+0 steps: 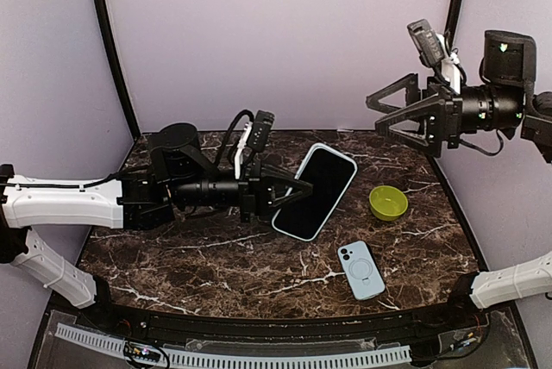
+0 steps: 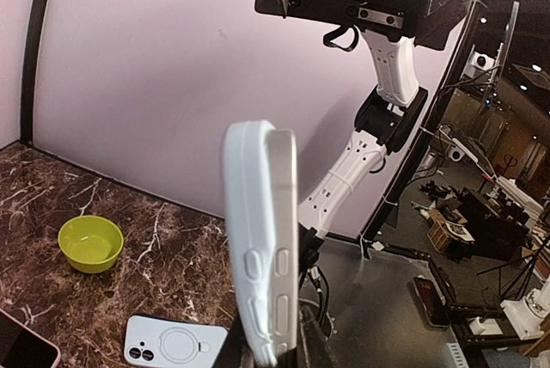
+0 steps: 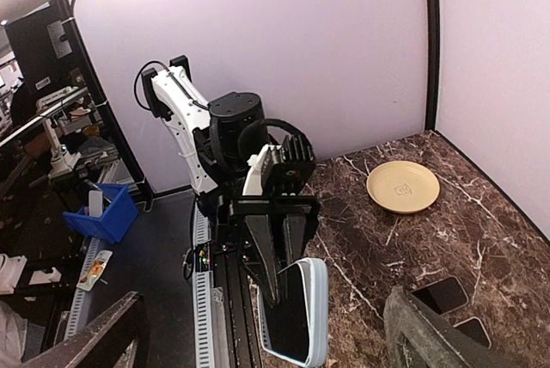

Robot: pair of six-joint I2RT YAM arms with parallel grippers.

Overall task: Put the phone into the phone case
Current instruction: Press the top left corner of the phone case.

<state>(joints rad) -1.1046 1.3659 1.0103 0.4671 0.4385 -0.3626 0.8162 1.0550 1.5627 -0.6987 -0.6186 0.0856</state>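
The phone (image 1: 315,188), black screen up, sits in a pale blue phone case (image 2: 249,239) and is held tilted above the middle of the table. My left gripper (image 1: 293,195) is shut on the pair at their left edge. In the left wrist view the silver phone side (image 2: 284,239) lies against the case wall, seen edge-on, with my fingers at the bottom. The right gripper (image 1: 375,115) hangs open and empty, high at the right, well clear of the phone. Its view looks down on the phone (image 3: 292,316) and the left gripper (image 3: 288,269).
A second pale blue case or phone back (image 1: 360,270) with a ring lies flat at the front right. A green bowl (image 1: 389,203) stands right of the phone. The right wrist view shows a tan plate (image 3: 403,186) and dark phones (image 3: 443,293) on the marble.
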